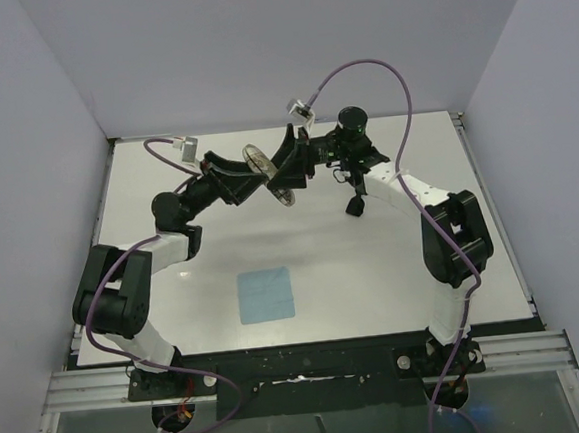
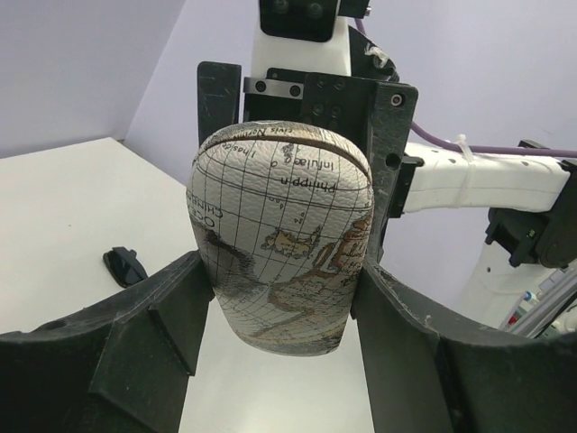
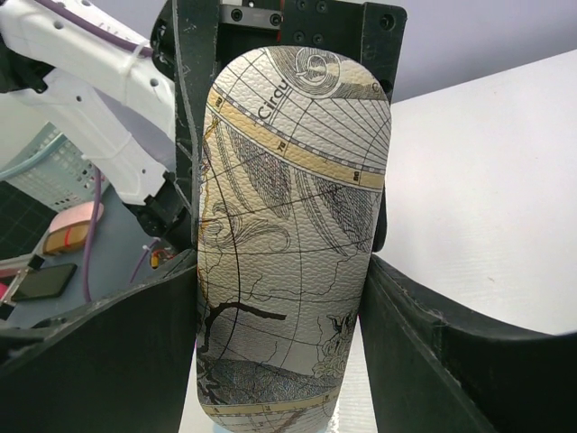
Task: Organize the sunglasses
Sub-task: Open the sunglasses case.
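The left pincer (image 2: pixel 279 307) and right pincer (image 3: pixel 279 334) both clamp the oblong grey-beige map-printed case (image 3: pixel 293 225) aloft, upper centre (lid state unclear). The small all-black sunglasses (image 1: pixel 354 207) lie just right on the white counter (image 1: pixel 374 270), not yet stowed.

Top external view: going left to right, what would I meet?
Left arm's elbow → light blue cloth → sunglasses → right arm's elbow. The map-printed case, held aloft, overlaps the cloth's span, so it is left out.
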